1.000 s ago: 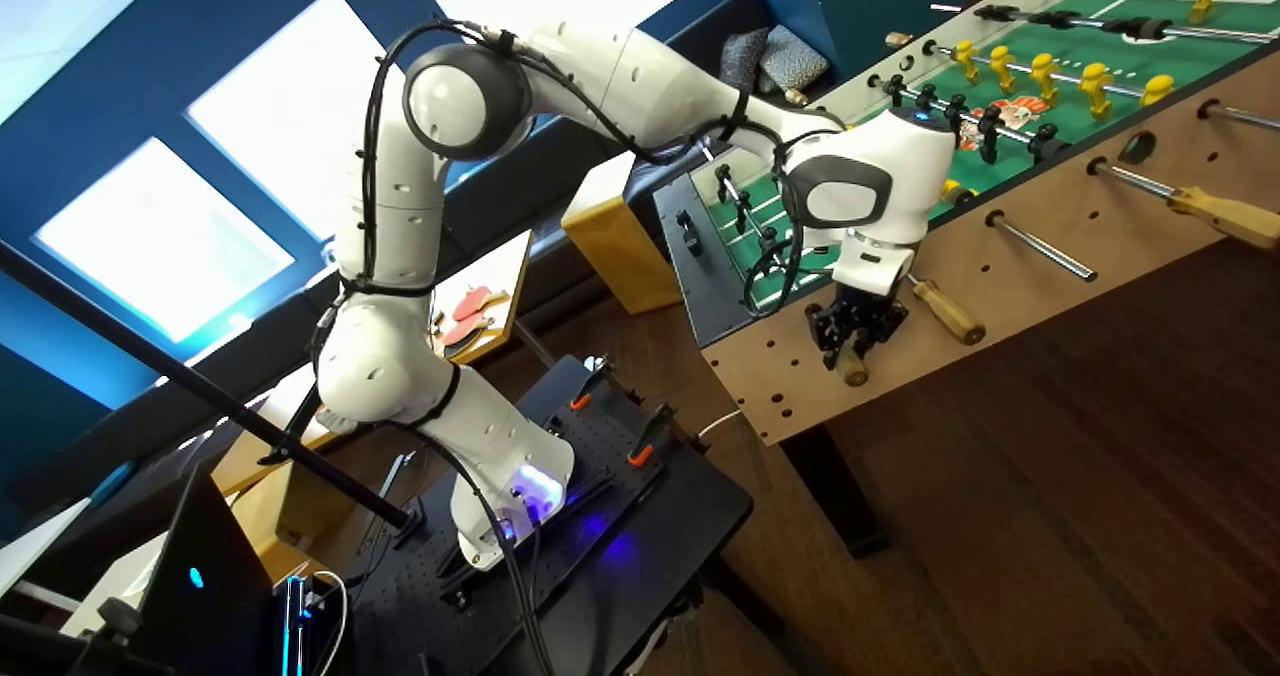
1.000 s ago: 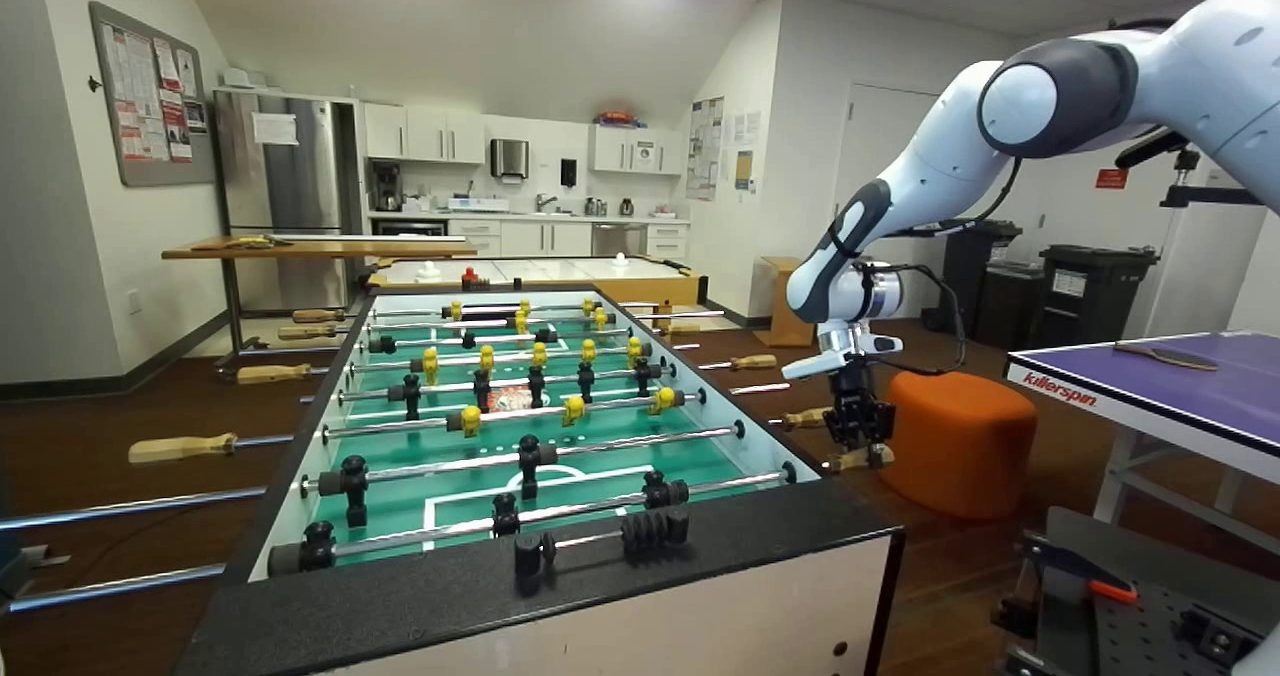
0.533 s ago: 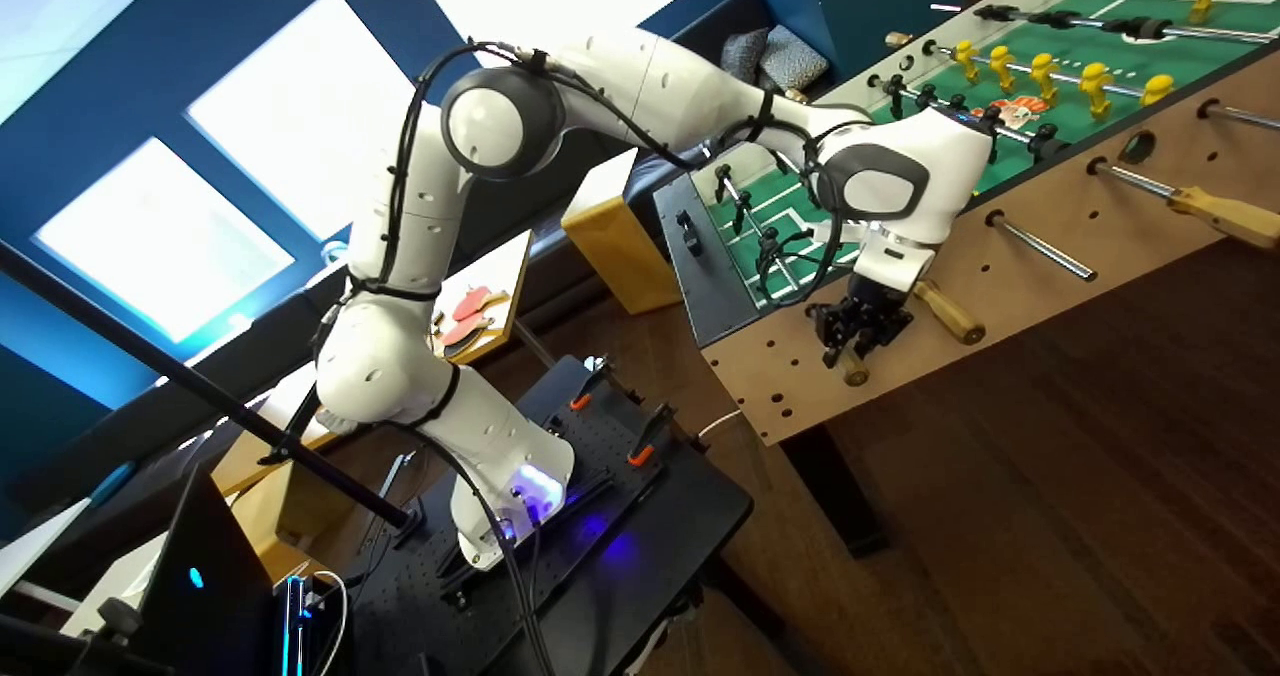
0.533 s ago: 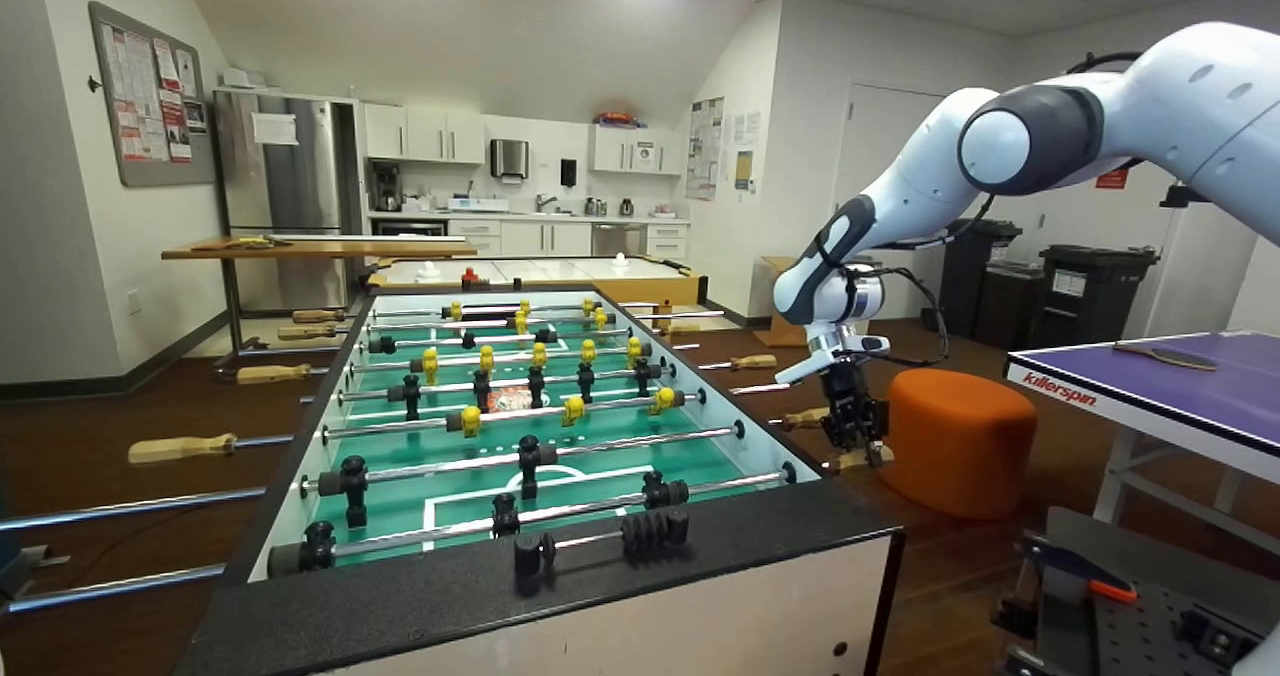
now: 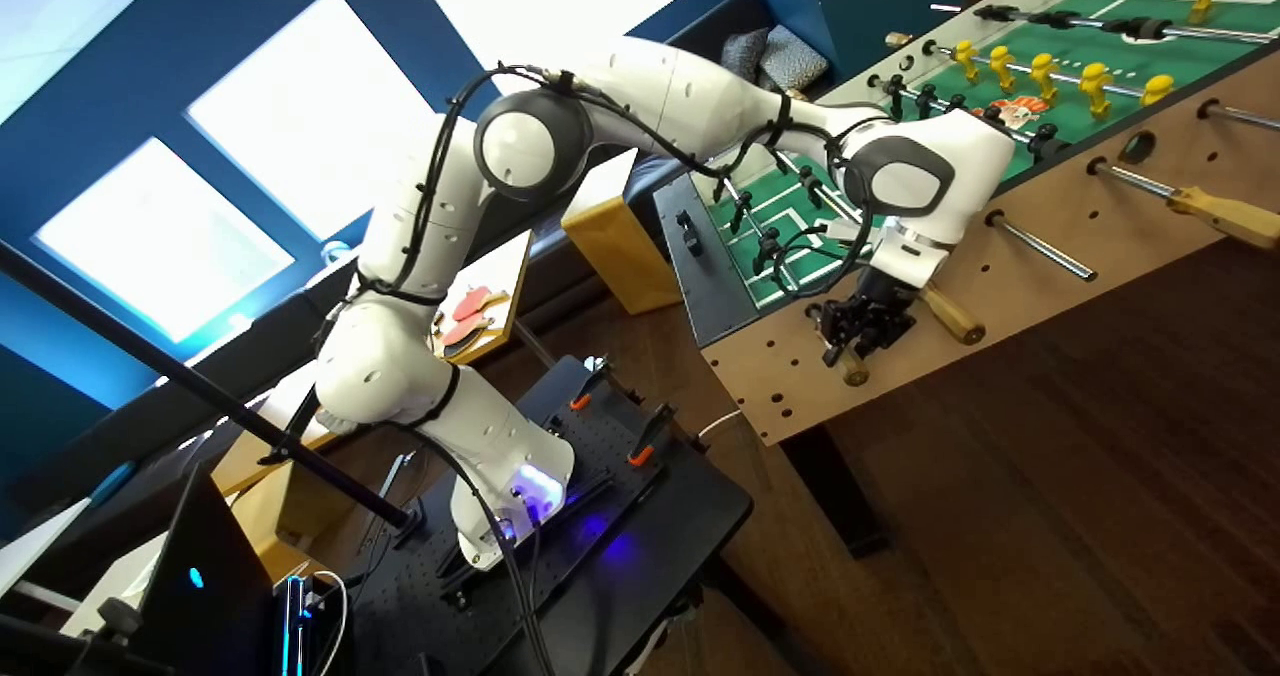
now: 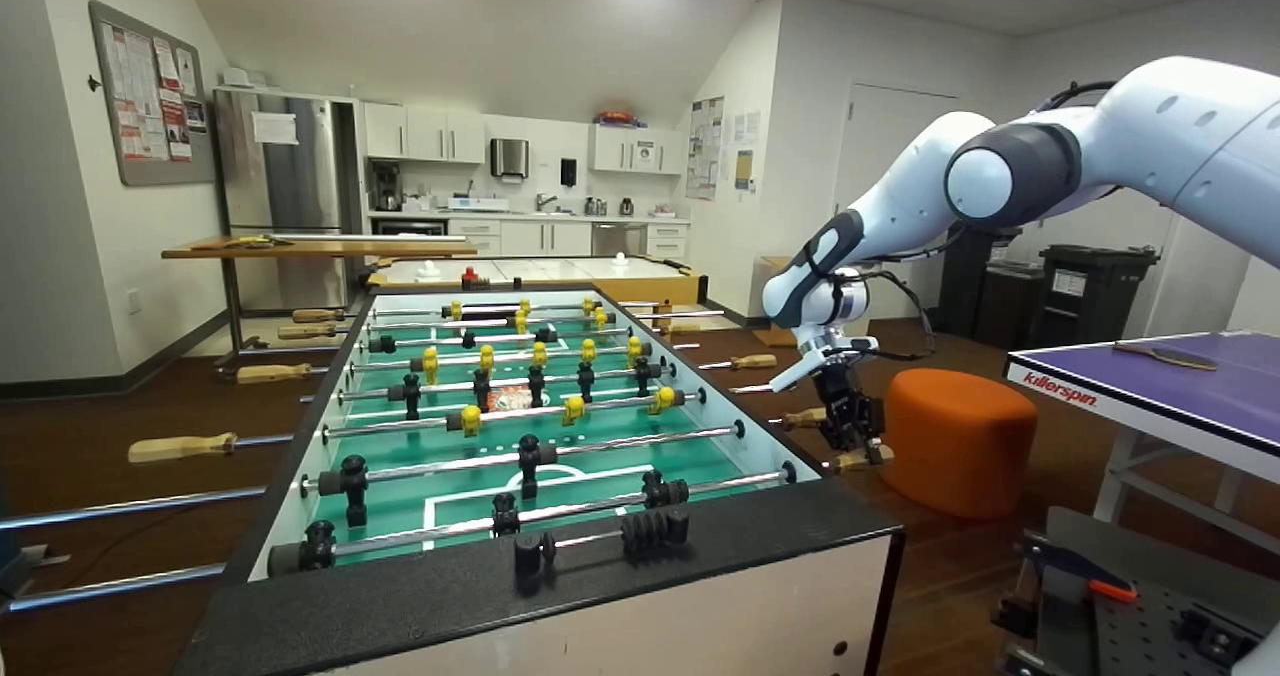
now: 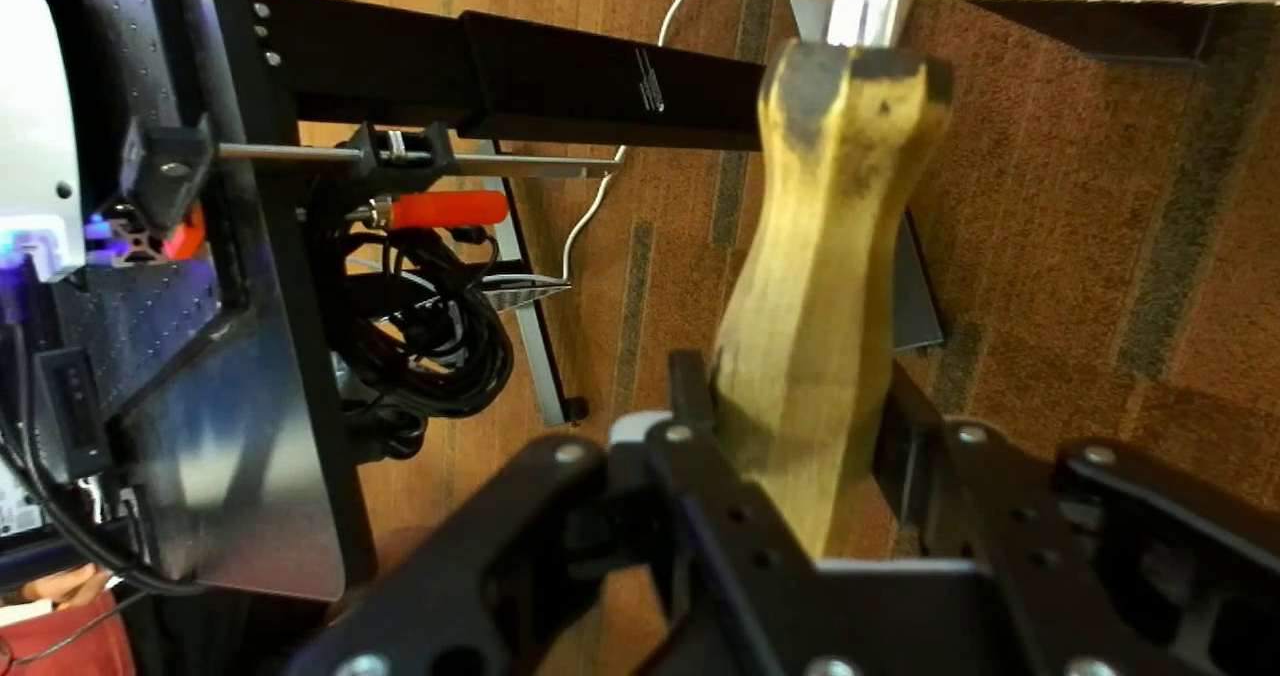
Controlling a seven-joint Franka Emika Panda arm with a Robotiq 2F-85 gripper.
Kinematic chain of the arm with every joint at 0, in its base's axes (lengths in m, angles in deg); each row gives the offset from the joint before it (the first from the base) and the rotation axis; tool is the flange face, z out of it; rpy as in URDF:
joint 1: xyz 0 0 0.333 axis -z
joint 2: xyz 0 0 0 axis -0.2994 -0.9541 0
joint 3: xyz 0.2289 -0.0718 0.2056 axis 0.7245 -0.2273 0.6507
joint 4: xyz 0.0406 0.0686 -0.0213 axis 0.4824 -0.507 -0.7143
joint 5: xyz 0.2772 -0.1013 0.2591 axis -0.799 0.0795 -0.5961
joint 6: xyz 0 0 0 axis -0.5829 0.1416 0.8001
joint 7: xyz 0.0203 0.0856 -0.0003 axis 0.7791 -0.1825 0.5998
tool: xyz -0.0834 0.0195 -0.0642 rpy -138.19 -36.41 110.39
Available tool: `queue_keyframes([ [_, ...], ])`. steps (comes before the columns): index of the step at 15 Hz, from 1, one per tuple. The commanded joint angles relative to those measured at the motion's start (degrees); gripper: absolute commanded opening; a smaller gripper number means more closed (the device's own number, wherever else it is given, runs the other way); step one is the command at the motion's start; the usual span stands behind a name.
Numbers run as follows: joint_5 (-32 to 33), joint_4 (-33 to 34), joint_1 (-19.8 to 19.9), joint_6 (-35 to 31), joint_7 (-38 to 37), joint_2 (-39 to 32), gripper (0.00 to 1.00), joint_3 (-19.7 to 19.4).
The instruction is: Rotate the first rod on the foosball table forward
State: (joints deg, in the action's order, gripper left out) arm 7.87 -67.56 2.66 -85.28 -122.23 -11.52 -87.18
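Observation:
The first rod (image 6: 420, 537) crosses the near end of the foosball table (image 6: 800, 521) and carries black player figures (image 6: 505, 516). Its wooden handle (image 7: 810, 336) fills the middle of the wrist view and shows partly in both exterior views (image 5: 855, 372) (image 6: 852, 460). My gripper (image 7: 800, 406) is shut on this handle, one finger against each side. In both exterior views the gripper (image 5: 850, 353) (image 6: 858, 443) comes down from above and is tilted, its wrist leaning along the table side. The fingers hide part of the handle there.
The neighbouring wooden handle (image 5: 955, 316) is close beside the gripper. A bare rod end (image 5: 1045, 246) and another handle (image 5: 1225, 216) stick out farther along. An orange stool (image 6: 960, 441) stands behind the gripper. The robot's black base table (image 5: 650, 556) is near the foosball table's end.
The arm's elbow has lowered, and my wrist has tilted over toward the neighbouring handle. The fingertips stay at the first handle. Any turning of the rod's figures is not clearly visible.

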Motion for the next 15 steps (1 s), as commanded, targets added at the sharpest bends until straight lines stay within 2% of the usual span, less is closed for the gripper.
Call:
queue_keyframes([
  [1,2.1,4.2,0.8,9.2,3.7,-1.7,0.16,1.4],
  [6,3.0,8.5,1.2,12.6,4.1,-4.4,0.16,1.5],
  [7,3.1,9.2,1.2,13.2,4.2,-4.9,0.66,1.5],
  [8,3.5,9.7,1.0,13.2,4.3,-5.3,0.68,1.4],
  [9,3.4,4.1,0.0,12.6,6.0,-0.9,0.73,1.2],
  [11,4.0,0.3,-1.2,9.7,6.3,1.6,0.89,0.1],
  [13,4.3,-3.1,-2.0,6.9,5.8,3.8,1.00,-0.7],
  [15,4.0,-7.3,-3.0,2.6,5.1,6.6,1.00,-1.6],
])
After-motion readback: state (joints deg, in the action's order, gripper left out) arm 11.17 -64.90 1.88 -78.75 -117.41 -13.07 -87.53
